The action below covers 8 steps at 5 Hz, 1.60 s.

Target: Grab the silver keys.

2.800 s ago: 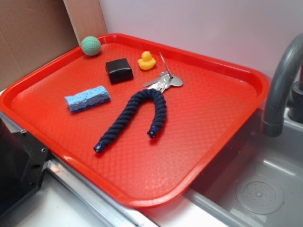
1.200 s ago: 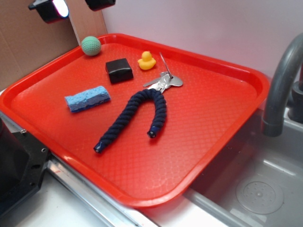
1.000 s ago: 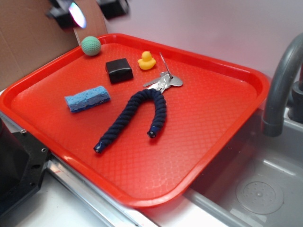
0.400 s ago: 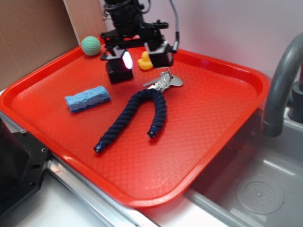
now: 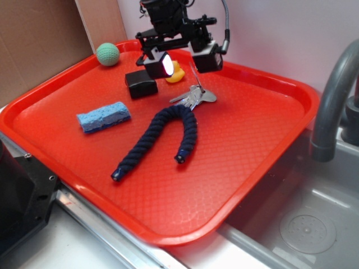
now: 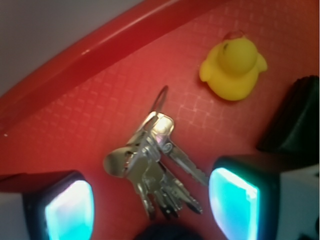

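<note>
Spread wide and empty, gripper (image 5: 185, 60) above the silver keys (image 5: 193, 96), fingertips lit pale and holding nothing. Seen from the wrist, gripper (image 6: 150, 205) straddling the silver keys (image 6: 152, 172), one finger pad (image 6: 67, 210) off one side of the bunch and the other pad (image 6: 235, 202) off the opposite side, blades fanned between them and reaching toward the lower edge of the view. Poised clear of the bunch, not touching, wrist pointing almost straight down, arm coming in from over the back rim of the red tray (image 5: 247, 168). Likely light, hard, flat and slick: thin loose blades that would slide on the textured tray and pivot on the ring, so probably best pinched across the thick stack near the ring, not at a single blade or the thin strip pointing toward the rim. Beyond the keys: yellow duck (image 6: 232, 70) near, on the strip side; black block (image 5: 140, 84) past the duck; bend of the blue rope (image 5: 168, 131) just beside the key blades, perhaps touching; blue sponge (image 5: 104, 116) and green ball (image 5: 107, 54) well apart.
</note>
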Each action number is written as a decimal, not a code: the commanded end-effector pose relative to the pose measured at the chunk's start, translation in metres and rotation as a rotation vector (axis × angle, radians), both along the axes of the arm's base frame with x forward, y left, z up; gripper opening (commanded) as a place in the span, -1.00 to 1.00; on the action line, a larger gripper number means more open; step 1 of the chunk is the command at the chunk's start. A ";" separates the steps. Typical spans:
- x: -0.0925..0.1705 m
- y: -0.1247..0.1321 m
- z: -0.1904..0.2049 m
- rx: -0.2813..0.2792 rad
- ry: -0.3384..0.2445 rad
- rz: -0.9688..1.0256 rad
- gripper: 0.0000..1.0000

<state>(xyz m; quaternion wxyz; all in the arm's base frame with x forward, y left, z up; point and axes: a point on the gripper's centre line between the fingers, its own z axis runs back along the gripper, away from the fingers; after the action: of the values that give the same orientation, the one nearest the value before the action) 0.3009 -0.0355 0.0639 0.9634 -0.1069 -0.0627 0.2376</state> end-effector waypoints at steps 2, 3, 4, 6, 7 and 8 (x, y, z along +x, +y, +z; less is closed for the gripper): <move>0.025 -0.002 -0.023 0.113 -0.048 -0.050 -1.00; 0.018 0.004 -0.017 0.132 -0.062 -0.038 -1.00; 0.009 0.013 -0.006 0.169 -0.064 -0.062 -1.00; -0.063 0.033 0.077 0.265 -0.127 -0.247 -1.00; -0.097 0.053 0.130 0.198 -0.043 -0.302 -1.00; -0.112 0.076 0.154 0.086 -0.013 -0.222 -1.00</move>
<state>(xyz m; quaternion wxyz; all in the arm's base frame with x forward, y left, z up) 0.1815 0.0300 0.2068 0.9882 -0.0736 -0.0456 0.1260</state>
